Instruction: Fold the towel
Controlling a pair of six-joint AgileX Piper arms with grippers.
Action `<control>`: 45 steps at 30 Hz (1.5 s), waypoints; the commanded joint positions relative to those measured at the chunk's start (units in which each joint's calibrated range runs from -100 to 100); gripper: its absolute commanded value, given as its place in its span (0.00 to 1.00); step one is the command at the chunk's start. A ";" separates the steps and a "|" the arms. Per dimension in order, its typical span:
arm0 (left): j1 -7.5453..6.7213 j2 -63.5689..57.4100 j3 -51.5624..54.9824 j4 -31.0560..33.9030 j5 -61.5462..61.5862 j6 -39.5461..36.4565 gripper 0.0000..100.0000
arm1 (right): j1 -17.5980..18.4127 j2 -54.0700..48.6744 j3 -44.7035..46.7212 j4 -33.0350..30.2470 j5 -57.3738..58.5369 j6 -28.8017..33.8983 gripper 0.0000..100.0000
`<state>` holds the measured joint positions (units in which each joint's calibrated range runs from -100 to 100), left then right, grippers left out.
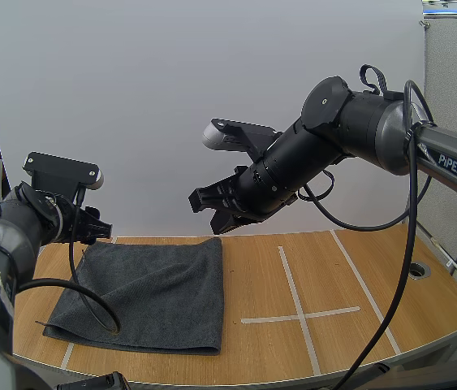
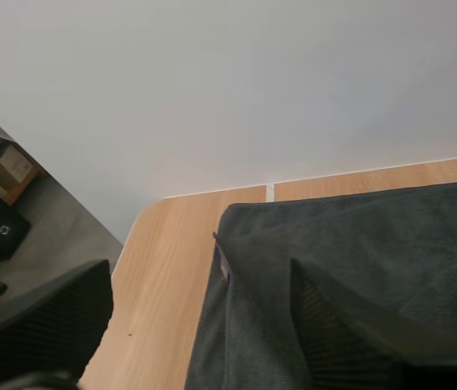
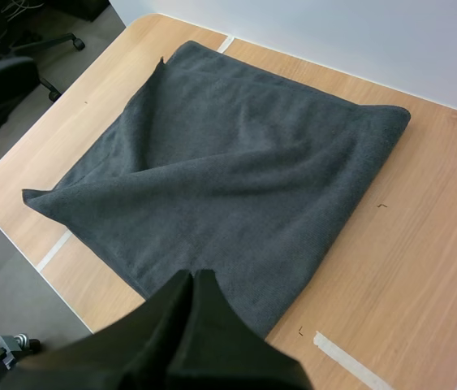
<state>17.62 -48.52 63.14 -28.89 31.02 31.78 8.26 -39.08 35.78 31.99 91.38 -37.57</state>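
The left gripper (image 1: 97, 230), fingers spread, sits at the dark towel (image 1: 151, 292)'s far corner, apparently to grasp it, while the right gripper (image 1: 216, 218) hovers clenched above.

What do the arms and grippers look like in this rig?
Both are black, rounded tubular links. The right arm has a grey segment with white PiPER lettering; the left arm has a grey segment too. The left gripper and right gripper each have two black fingers.
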 commanded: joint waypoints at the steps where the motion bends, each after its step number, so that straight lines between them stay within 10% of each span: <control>1: 1.79 2.81 -0.97 1.30 -5.01 0.19 1.00 | -0.21 -0.09 0.07 0.47 -1.18 -1.91 0.00; 13: 2.73 23.33 -11.86 0.58 4.72 3.58 1.00 | -0.21 4.33 0.07 0.31 -0.87 -1.91 0.00; 25: 9.52 35.68 -20.61 -19.41 29.46 27.50 1.00 | -0.21 8.72 0.07 1.07 -3.35 -1.91 0.00; 45: 10.82 43.50 -21.35 -18.67 30.48 36.01 1.00 | 2.03 20.30 0.07 -1.46 -11.27 -3.07 0.00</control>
<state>27.45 -6.51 42.25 -47.48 63.69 67.02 10.22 -21.82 35.78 32.90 82.50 -40.07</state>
